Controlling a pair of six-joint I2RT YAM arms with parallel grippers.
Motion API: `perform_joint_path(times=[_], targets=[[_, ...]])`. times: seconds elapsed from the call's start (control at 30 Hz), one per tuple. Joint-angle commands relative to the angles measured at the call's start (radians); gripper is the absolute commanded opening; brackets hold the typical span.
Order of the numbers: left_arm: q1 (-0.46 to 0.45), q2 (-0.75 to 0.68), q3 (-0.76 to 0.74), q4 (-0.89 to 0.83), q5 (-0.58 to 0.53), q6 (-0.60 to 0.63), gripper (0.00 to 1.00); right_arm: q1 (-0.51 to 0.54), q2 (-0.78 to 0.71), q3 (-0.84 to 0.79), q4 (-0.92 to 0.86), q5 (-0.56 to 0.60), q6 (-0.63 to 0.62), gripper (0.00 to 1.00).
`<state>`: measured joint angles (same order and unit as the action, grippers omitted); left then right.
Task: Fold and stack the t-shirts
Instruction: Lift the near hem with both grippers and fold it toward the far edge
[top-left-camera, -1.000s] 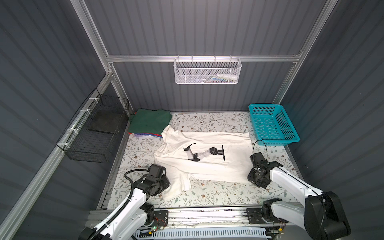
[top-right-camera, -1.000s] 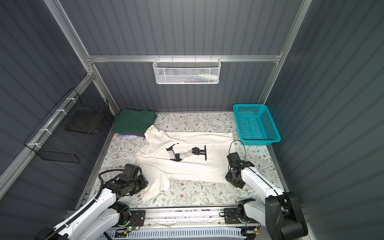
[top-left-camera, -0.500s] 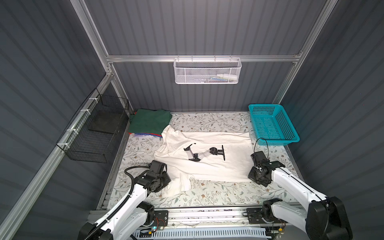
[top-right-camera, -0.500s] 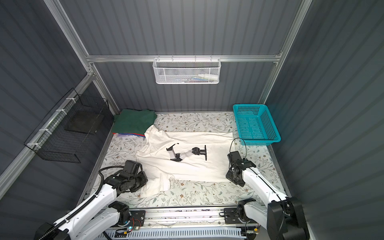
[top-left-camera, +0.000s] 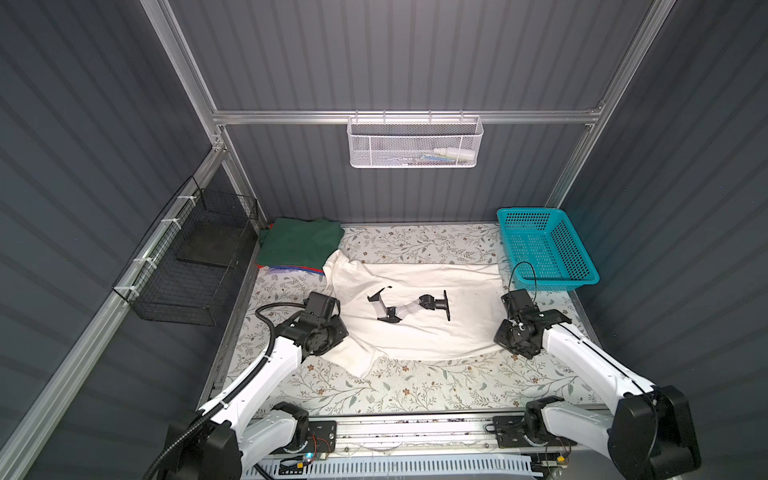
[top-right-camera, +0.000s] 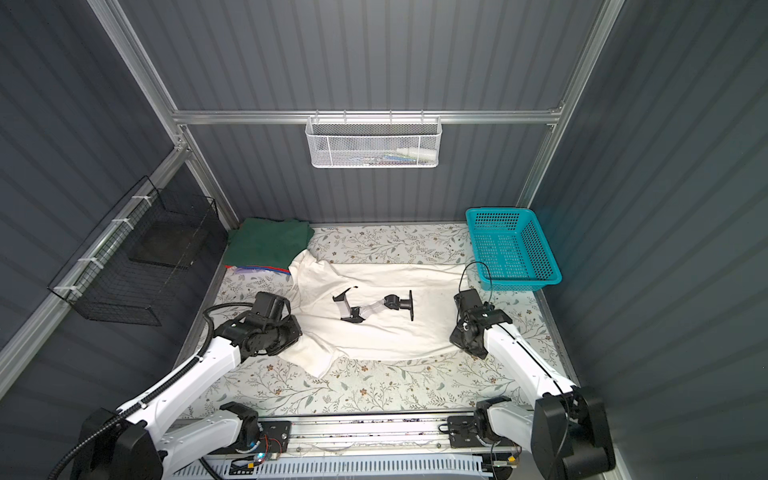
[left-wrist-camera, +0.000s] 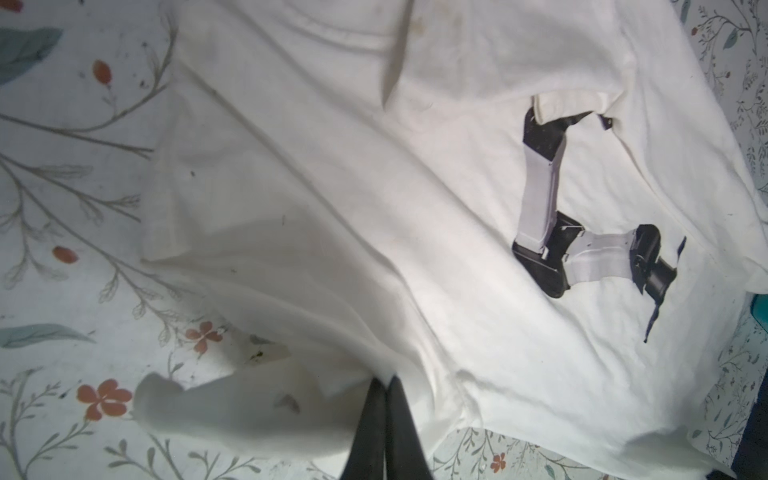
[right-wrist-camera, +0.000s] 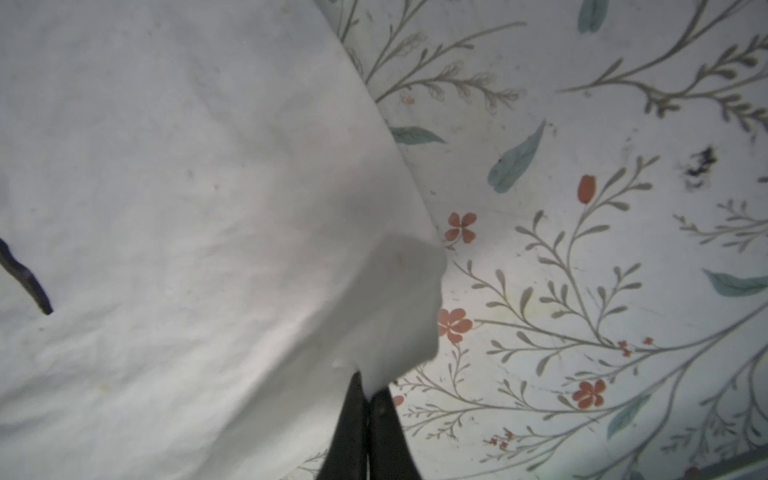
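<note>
White t-shirt (top-left-camera: 419, 336): spread print-side up at centre of table (top-left-camera: 415, 390), rumpled, sleeve trailing toward 7 o'clock.
Left gripper (left-wrist-camera: 385, 384): jaws pressed together, pinching shirt edge at its 8 o'clock.
Right gripper (right-wrist-camera: 368, 392): jaws pressed together, pinching lifted hem corner at shirt's 4 o'clock.
Folded dark green t-shirt (top-left-camera: 301, 245): atop blue/red-edged t-shirt (top-left-camera: 291, 271), table's 10 o'clock corner, just beside white t-shirt.
Teal basket (top-left-camera: 582, 286): 2 o'clock corner.
</note>
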<state>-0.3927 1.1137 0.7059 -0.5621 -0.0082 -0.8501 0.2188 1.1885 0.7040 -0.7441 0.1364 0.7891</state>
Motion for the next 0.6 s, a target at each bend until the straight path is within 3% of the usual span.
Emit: perform_joint_path(times=[0.0,0.27,0.57], targets=[[0.027,0.048,0.05,0.017,0.007,0.052,0.0,0.001,0.053,0.072,0.013,0.028,-0.04,0.0],[0.151,0.134,0.123,0.075,0.088,0.099,0.0,-0.025,0.184,0.186,0.036,0.035,-0.088,0.0],[0.19,0.216,0.227,0.058,0.128,0.145,0.0,-0.059,0.264,0.262,0.056,0.035,-0.126,0.0]])
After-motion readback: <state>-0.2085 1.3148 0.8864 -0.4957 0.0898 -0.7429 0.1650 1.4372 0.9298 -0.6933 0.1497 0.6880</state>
